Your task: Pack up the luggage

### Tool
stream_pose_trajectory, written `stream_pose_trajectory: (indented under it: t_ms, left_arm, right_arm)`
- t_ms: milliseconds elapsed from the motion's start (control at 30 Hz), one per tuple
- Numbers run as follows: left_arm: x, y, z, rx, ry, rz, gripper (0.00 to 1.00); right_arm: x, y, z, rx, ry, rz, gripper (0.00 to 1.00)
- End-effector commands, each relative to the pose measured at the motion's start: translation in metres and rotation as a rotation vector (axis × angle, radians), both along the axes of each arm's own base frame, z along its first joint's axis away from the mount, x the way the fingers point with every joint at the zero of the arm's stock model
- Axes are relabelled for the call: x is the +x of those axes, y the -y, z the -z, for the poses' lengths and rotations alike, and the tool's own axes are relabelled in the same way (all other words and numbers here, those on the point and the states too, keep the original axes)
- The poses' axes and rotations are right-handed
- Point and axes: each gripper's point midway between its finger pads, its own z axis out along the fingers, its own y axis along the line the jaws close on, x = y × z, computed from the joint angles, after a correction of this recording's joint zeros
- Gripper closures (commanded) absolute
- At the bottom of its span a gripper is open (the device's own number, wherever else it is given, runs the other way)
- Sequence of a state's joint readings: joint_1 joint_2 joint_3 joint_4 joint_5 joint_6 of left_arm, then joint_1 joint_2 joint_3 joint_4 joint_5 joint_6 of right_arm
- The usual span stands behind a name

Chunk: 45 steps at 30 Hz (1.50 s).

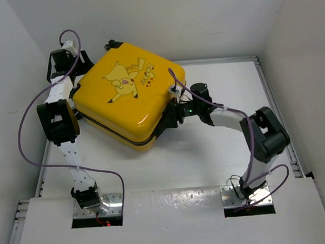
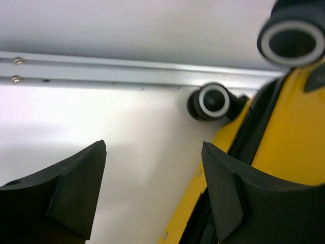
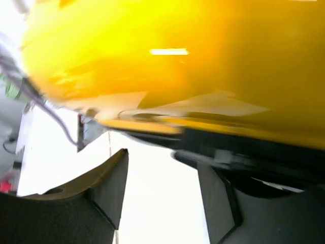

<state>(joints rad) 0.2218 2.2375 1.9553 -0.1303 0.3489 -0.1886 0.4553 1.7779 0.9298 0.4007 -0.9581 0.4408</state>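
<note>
Lying closed, the luggage (image 1: pixel 128 99) hides its contents.
Left gripper (image 2: pixel 153 145) and right gripper (image 3: pixel 162 160) gape beside it; left wrist view shows wheels (image 2: pixel 213 101).

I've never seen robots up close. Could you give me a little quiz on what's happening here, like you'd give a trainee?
1. True or false: the yellow Pikachu suitcase lies wide open.
2. Which arm's gripper is beside the suitcase's wheels? A) left B) right
3. Fill in: between that gripper's fingers there is ____.

Key:
1. False.
2. A, the left gripper.
3. Nothing; just the bare table and the suitcase's yellow edge show in the gap.
</note>
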Motion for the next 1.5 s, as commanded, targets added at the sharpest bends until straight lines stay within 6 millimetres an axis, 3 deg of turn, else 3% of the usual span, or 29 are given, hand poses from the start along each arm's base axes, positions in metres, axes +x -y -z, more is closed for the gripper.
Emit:
stream_pose_trajectory:
  t_ms: [0, 100, 133, 167, 267, 333, 367, 433, 467, 500, 567, 633, 667, 700, 800, 867, 933, 1100, 1300, 1467]
  left_arm:
    - [-0.025, 0.154, -0.071, -0.191, 0.052, 0.321, 0.19]
    - [-0.015, 0.096, -0.133, -0.162, 0.228, 0.121, 0.16]
    - [-0.025, 0.083, -0.166, -0.144, 0.287, 0.080, 0.16]
    - [-0.030, 0.057, -0.184, -0.122, 0.322, -0.001, 0.16]
    - [-0.066, 0.036, -0.237, -0.012, 0.395, -0.067, 0.18]
    - [-0.088, 0.035, -0.242, 0.046, 0.379, -0.067, 0.20]
    - [-0.113, 0.037, -0.273, 0.109, 0.443, -0.056, 0.21]
    - [-0.135, 0.063, -0.259, 0.140, 0.406, 0.045, 0.24]
    - [-0.147, 0.073, -0.258, 0.194, 0.408, 0.099, 0.24]
    - [-0.166, 0.098, -0.252, 0.194, 0.404, 0.184, 0.26]
    - [-0.184, 0.119, -0.233, 0.159, 0.351, 0.233, 0.30]
    - [-0.203, 0.149, -0.197, 0.095, 0.261, 0.331, 0.33]
    - [-0.215, 0.170, -0.174, 0.049, 0.209, 0.393, 0.34]
    - [-0.218, 0.180, -0.175, 0.040, 0.210, 0.430, 0.34]
    - [-0.246, 0.216, -0.131, 0.024, 0.130, 0.554, 0.34]
    - [-0.252, 0.225, -0.121, 0.032, 0.098, 0.579, 0.34]
    - [-0.254, 0.236, -0.111, 0.061, 0.080, 0.625, 0.34]
    - [-0.242, 0.241, -0.085, 0.105, -0.016, 0.633, 0.34]
    - [-0.240, 0.241, -0.074, 0.117, -0.050, 0.643, 0.34]
    - [-0.239, 0.241, -0.066, 0.121, -0.079, 0.649, 0.34]
  right_arm:
    - [-0.007, -0.034, -0.081, 0.139, 0.484, -0.105, 0.43]
    - [-0.001, -0.035, -0.078, 0.086, 0.558, -0.021, 0.40]
    - [0.007, -0.036, -0.078, 0.057, 0.573, 0.041, 0.39]
    - [0.010, -0.037, -0.076, 0.046, 0.574, 0.054, 0.39]
    - [0.023, -0.031, -0.086, 0.025, 0.600, 0.146, 0.37]
    - [0.032, -0.018, -0.085, 0.000, 0.592, 0.210, 0.37]
    - [0.028, -0.009, -0.085, -0.007, 0.587, 0.235, 0.37]
    - [0.033, 0.010, -0.077, -0.052, 0.541, 0.297, 0.37]
    - [0.029, 0.021, -0.082, -0.057, 0.547, 0.321, 0.37]
    - [0.031, 0.027, -0.080, -0.084, 0.545, 0.349, 0.36]
    - [0.031, 0.050, -0.066, -0.161, 0.490, 0.393, 0.34]
    - [0.035, 0.071, -0.053, -0.211, 0.449, 0.433, 0.32]
    - [0.031, 0.074, -0.048, -0.211, 0.424, 0.428, 0.32]
    - [0.030, 0.076, -0.045, -0.212, 0.416, 0.426, 0.32]
    - [0.024, 0.077, -0.038, -0.149, 0.386, 0.343, 0.34]
    - [0.025, 0.073, -0.038, -0.118, 0.385, 0.318, 0.35]
    - [0.027, 0.070, -0.025, -0.123, 0.346, 0.298, 0.37]
    - [0.036, 0.062, -0.016, -0.083, 0.398, 0.294, 0.37]
    - [0.046, 0.053, -0.001, -0.084, 0.444, 0.283, 0.33]
    - [0.051, 0.042, -0.003, -0.055, 0.454, 0.265, 0.33]
